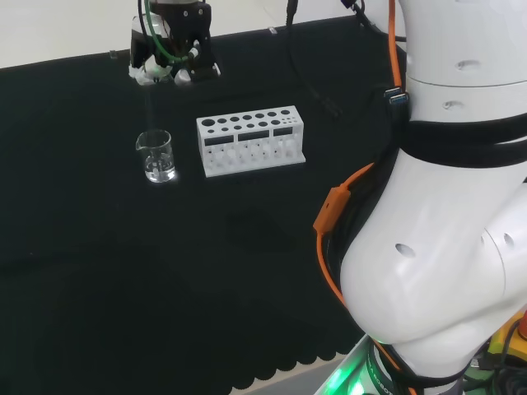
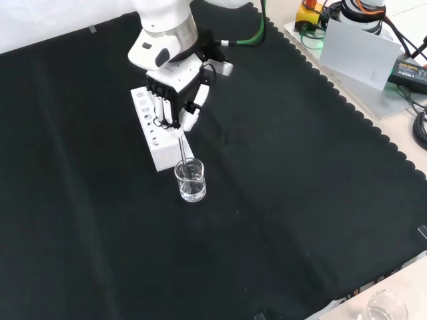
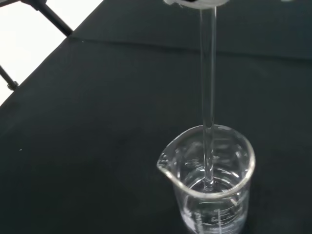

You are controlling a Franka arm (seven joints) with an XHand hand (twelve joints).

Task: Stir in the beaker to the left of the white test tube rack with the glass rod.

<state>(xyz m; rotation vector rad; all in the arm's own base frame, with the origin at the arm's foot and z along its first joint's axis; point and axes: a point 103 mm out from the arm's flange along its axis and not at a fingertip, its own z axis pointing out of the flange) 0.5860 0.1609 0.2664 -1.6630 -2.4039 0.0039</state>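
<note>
Black cloth with a scalloped edge covers the bench, a dark ground against which the clear ware is hard to pick out. On it stands a small clear glass beaker with a pouring spout, holding a little clear liquid; in the head view it sits just left of the white plastic test tube rack with rows of round holes, near but apart from it. The black and white hand hangs above the beaker, its fingers curled down and pinching the top of a thin, straight clear glass rod. The rod hangs nearly upright, so it clears the rim and enters the beaker's mouth without tipping it. In the wrist view its lower end dips into the liquid near the bottom, roughly central. I judge the stirring is at hand or under way; small circles should keep the rod off the wall.
</note>
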